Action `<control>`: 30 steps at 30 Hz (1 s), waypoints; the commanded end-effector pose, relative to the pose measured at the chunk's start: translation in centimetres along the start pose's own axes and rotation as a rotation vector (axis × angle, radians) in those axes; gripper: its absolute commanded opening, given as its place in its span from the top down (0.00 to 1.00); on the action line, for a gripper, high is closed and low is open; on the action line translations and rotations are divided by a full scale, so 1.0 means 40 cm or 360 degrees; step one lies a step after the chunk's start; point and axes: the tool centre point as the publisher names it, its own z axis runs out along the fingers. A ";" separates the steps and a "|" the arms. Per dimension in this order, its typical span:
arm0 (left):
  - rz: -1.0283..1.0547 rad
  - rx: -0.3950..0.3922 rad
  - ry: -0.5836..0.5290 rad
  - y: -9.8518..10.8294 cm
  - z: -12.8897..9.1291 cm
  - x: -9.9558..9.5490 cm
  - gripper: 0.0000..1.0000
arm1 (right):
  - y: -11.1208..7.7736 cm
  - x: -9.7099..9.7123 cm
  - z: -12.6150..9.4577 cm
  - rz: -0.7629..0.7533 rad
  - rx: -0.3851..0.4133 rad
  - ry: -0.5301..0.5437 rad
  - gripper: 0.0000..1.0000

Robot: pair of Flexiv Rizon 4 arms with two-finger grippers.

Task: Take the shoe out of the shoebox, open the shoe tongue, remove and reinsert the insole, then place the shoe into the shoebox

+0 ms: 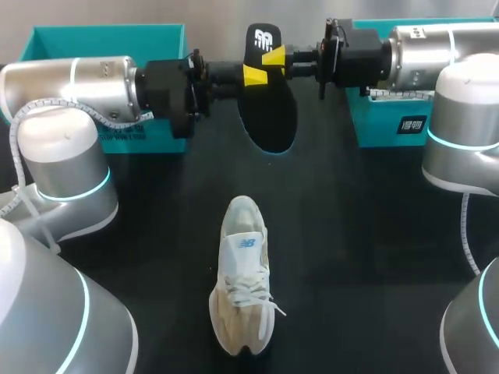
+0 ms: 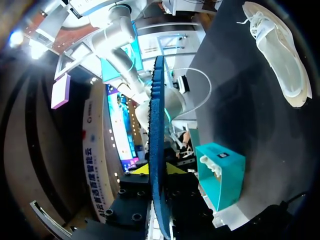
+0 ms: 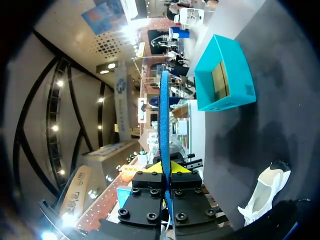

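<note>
While my left fingers (image 1: 253,75) and right fingers (image 1: 274,56) both pinch the insole (image 1: 269,105) beyond the shoe (image 1: 243,273) | done: shoe unboxed, insole out | pending, I judge: reinsert, rebox

Cream shoe (image 1: 242,273) upright mid-table, black insole (image 1: 273,105) aloft behind it, teal shoebox (image 1: 101,39) at back left

Place: we take this for a robot lab or demonstration bench, though we cannot be sure which.
Arms: our grey left arm (image 1: 66,101) and right arm (image 1: 460,86) share one work surface.
Surface: a black table (image 1: 366,257).
Props: a teal shoebox (image 1: 101,43), a second teal box (image 1: 386,117) and a cream sneaker (image 1: 243,273) laid out.
</note>
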 end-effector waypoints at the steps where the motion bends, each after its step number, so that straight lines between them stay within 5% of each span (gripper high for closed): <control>1: 0.0003 0.0004 0.0009 0.002 0.010 0.003 1.00 | 0.001 -0.001 0.005 0.0000 -0.0001 -0.0003 1.00; 8: 0.0003 0.0000 0.0012 0.002 0.010 0.005 1.00 | 0.001 -0.001 0.005 0.0000 -0.0001 -0.0003 1.00; 9: 0.0003 -0.0003 0.0012 0.003 0.007 0.006 1.00 | 0.000 0.001 0.004 -0.0002 0.0000 0.0001 0.77; 10: 0.0001 -0.0005 0.0013 0.004 0.004 0.006 1.00 | 0.000 0.002 0.003 -0.0012 -0.0010 0.0004 0.00; 30: -0.0563 -0.0042 0.0154 -0.102 -0.198 0.015 1.00 | -0.043 0.002 -0.085 -0.0044 -0.0048 -0.0023 0.00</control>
